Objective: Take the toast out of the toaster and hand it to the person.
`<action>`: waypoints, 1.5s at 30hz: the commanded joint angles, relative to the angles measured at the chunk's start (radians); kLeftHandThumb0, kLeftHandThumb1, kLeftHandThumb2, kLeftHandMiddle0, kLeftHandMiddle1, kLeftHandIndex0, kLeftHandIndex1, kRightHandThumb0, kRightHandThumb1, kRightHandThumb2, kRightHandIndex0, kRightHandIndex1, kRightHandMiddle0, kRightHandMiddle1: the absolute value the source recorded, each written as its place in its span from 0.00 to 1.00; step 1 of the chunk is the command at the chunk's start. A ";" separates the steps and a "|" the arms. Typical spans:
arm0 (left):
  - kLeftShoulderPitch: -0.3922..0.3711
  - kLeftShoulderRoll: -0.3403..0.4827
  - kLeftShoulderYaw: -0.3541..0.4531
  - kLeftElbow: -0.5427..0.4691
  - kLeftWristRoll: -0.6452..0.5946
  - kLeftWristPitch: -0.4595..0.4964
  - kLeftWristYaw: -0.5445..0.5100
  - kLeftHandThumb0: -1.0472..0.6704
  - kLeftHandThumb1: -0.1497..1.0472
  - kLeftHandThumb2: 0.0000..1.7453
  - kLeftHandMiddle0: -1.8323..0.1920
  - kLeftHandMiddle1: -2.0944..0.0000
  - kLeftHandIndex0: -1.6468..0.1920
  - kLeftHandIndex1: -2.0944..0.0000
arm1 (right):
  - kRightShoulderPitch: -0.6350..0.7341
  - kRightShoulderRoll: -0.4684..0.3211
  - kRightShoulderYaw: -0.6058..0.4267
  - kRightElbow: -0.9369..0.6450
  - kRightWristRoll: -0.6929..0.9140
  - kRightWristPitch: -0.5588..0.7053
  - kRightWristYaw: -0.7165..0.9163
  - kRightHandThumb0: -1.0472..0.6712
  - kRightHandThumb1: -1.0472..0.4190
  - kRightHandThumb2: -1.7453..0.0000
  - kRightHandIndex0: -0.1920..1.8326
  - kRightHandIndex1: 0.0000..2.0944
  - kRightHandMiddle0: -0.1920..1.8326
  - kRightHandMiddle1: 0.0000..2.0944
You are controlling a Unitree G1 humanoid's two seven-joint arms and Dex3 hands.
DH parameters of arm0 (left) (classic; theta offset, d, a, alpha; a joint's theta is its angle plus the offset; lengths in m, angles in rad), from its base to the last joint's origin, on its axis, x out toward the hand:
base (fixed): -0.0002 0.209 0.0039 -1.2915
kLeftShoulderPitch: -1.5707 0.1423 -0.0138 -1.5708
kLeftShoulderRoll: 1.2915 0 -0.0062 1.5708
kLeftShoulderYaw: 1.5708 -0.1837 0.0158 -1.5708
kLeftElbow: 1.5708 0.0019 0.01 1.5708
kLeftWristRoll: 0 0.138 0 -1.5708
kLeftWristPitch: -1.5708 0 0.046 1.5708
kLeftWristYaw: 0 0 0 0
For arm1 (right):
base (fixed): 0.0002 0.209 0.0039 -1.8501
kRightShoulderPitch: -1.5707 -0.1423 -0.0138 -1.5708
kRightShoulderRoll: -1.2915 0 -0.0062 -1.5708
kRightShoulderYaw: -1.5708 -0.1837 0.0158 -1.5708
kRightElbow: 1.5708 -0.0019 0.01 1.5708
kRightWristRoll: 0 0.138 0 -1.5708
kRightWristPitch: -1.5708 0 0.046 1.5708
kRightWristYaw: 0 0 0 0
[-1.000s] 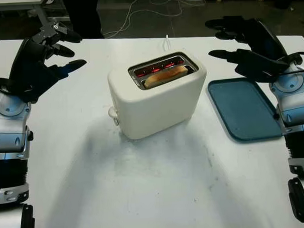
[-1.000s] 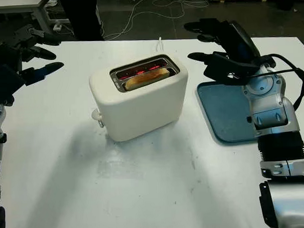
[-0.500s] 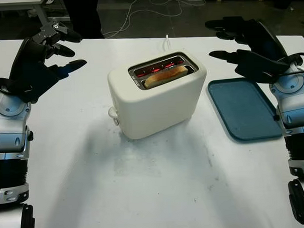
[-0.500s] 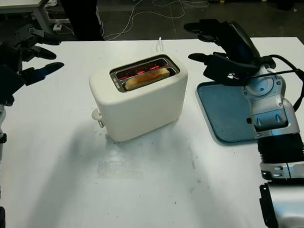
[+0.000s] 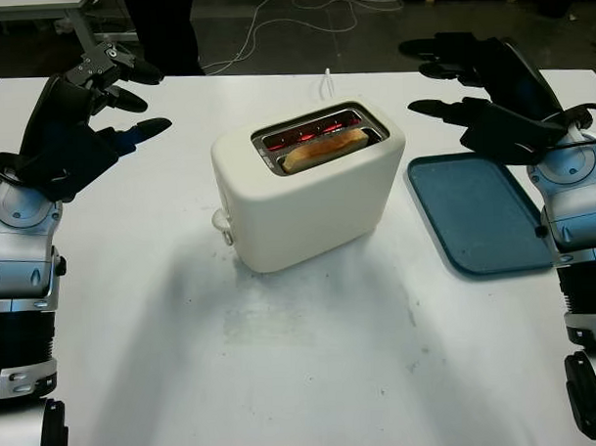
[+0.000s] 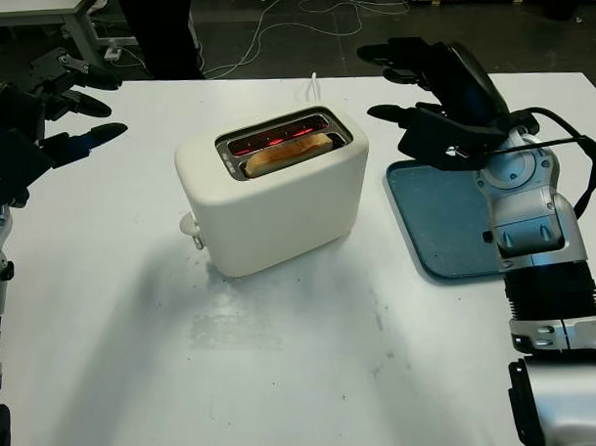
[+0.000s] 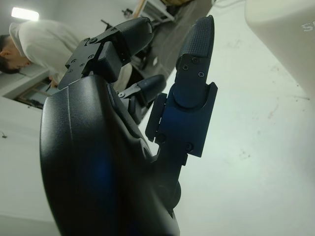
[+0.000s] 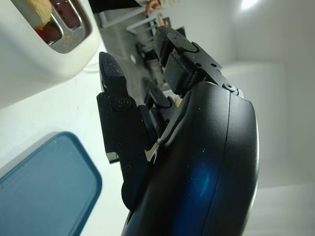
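The toast [image 5: 323,148] sits in the near slot of the toaster [image 5: 307,188], which stands mid-desk [image 5: 284,380]; the far slot glows red. Both robot hands are raised and hold nothing: the left robot hand [image 5: 103,103] hovers well left of the toaster, the right robot hand [image 5: 479,89] to its right, above the far end of the tray [image 5: 484,216]. The task appears to be at a waiting stage, both hands still while the toast heats, with no grasp begun. Next, one robot hand likely needs to come over the slot and pinch the toast's exposed top edge, avoiding the hot metal rim. A person [image 6: 164,32] stands beyond the desk.
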 commanded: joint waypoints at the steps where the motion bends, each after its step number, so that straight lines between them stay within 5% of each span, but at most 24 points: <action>1: -0.001 0.007 -0.001 -0.007 0.007 0.003 0.003 0.31 0.85 0.04 0.80 0.41 0.77 0.50 | 0.013 -0.003 -0.004 -0.001 0.000 -0.022 -0.008 0.47 0.09 0.98 0.41 0.06 0.41 0.01; 45: 0.007 0.006 0.001 -0.014 -0.005 0.008 -0.001 0.30 0.82 0.08 0.81 0.42 0.77 0.51 | 0.019 0.008 -0.017 0.013 0.035 -0.017 -0.001 0.47 0.09 0.98 0.41 0.03 0.41 0.00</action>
